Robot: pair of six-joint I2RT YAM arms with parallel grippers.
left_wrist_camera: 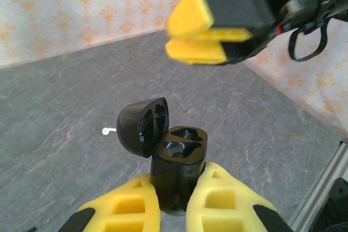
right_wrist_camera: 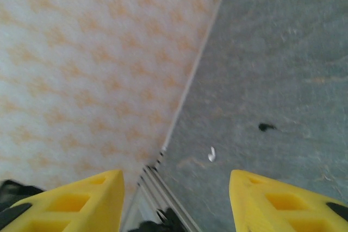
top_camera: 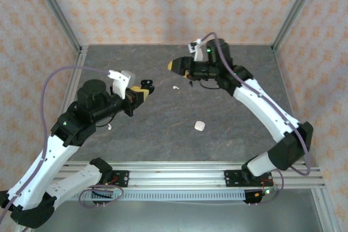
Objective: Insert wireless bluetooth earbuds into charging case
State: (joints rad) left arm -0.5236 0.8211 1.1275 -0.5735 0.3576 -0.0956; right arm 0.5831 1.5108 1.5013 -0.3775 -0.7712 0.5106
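So, left gripper (left_wrist_camera: 176, 188) clamped open black charging case (left_wrist_camera: 179, 153), nothing loaded; right gripper (right_wrist_camera: 175, 177) gaped, empty. Next probably was grabbing white earbud (left_wrist_camera: 107, 131).

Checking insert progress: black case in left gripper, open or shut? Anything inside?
Open, empty: black case has its lid flipped back, both wells look bare.

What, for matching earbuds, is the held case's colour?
The case is black, clearest in the left wrist view.
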